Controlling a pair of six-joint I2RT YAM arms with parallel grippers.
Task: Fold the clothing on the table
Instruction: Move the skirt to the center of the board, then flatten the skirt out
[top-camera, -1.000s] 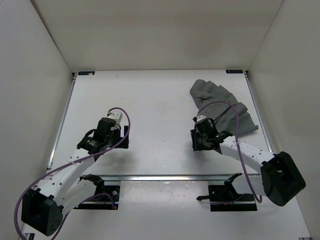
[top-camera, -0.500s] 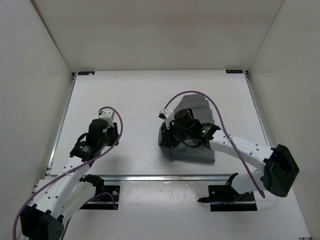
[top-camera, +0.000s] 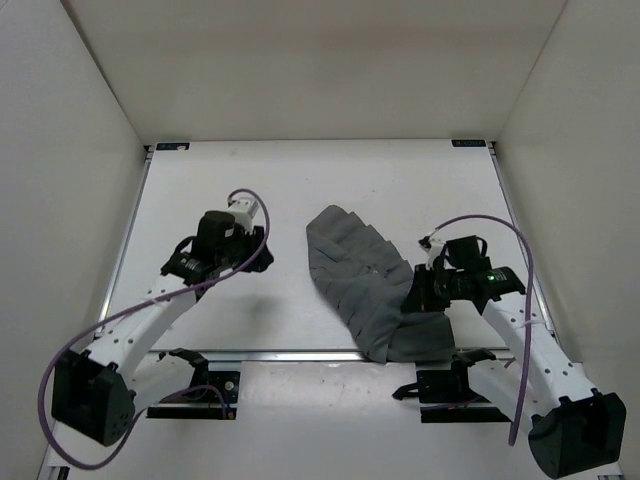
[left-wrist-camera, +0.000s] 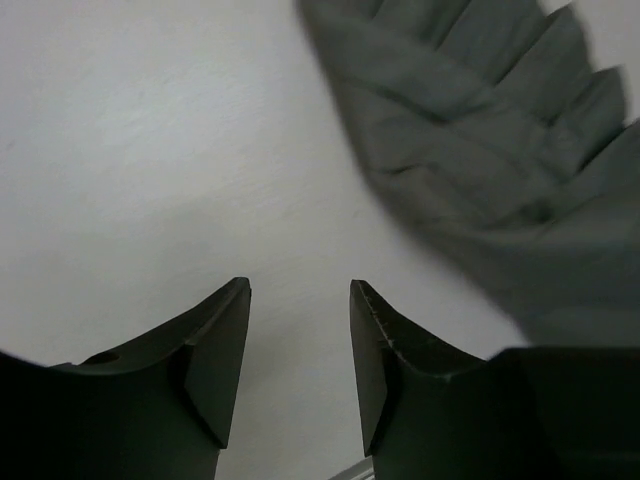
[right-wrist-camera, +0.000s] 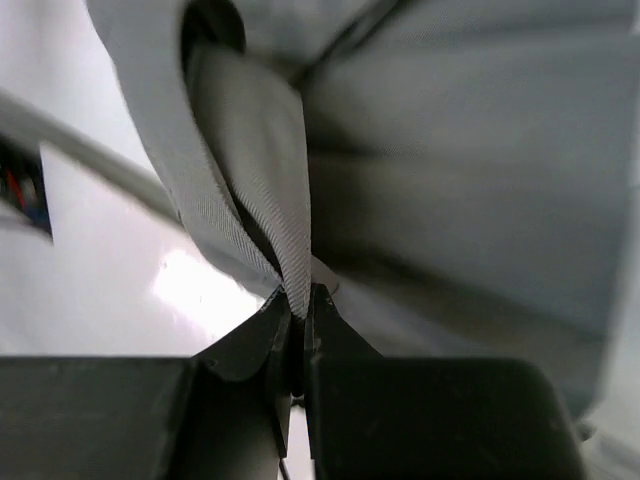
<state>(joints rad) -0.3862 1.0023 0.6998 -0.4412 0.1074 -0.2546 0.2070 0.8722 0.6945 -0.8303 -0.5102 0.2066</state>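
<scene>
Grey clothing (top-camera: 360, 280) diagonal, far-left to near-right

The clothing (top-camera: 358, 275), a plain mid-grey garment ribbed with creases, lies in a diagonal band across the right-centre of the matte white table (top-camera: 300, 180). It runs from a rounded far-left end to the near metal rail, where its right corner bunches darker, one fold pinched upright.
</scene>
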